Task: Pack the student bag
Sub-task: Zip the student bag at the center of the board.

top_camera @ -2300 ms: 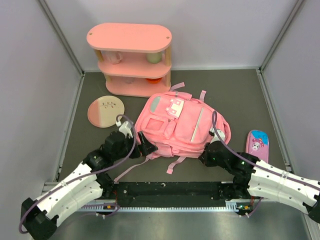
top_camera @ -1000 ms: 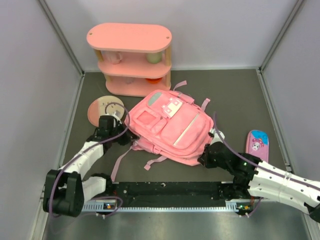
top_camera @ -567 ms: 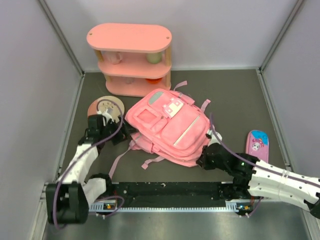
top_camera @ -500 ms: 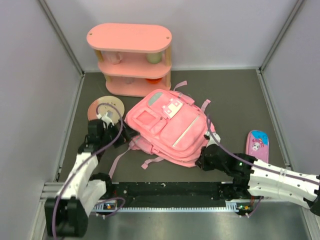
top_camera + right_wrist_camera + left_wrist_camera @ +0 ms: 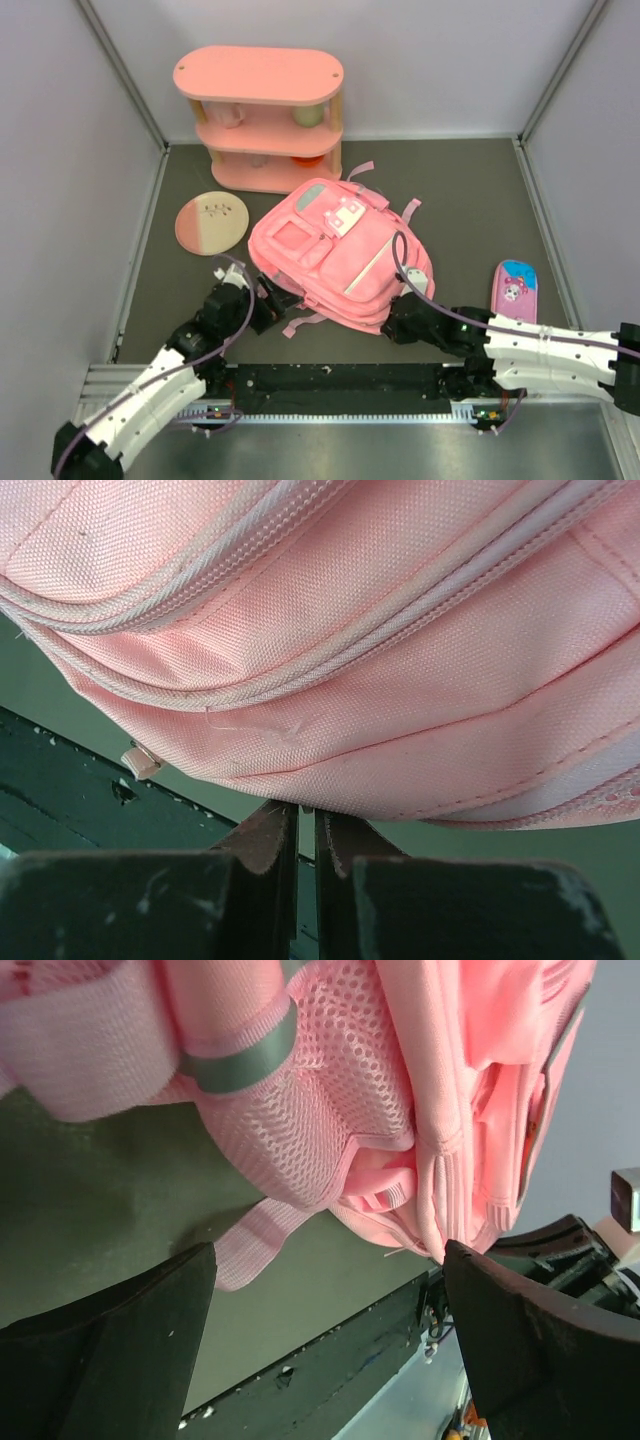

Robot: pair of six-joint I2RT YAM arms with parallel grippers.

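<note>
We log the student bag (image 5: 335,255) filling mid-mat (image 5: 470,190), its far corner just beside the pink shelf (image 5: 262,120); tight gap there. Open mat runs right of the bag as far as the pencil case (image 5: 514,288). On the left, the round plate (image 5: 211,222) lies between bag and side wall (image 5: 80,200). Near edge is crowded: loose strap (image 5: 300,325), left gripper (image 5: 265,305) spread wide, right gripper (image 5: 393,322) closed against the bag's hem.

walls: pale grey flat panels (image 5: 450,60) on three sides; floor: dark grey matte mat (image 5: 470,190); furniture: pink three-tier oval shelf (image 5: 258,75) at back
</note>
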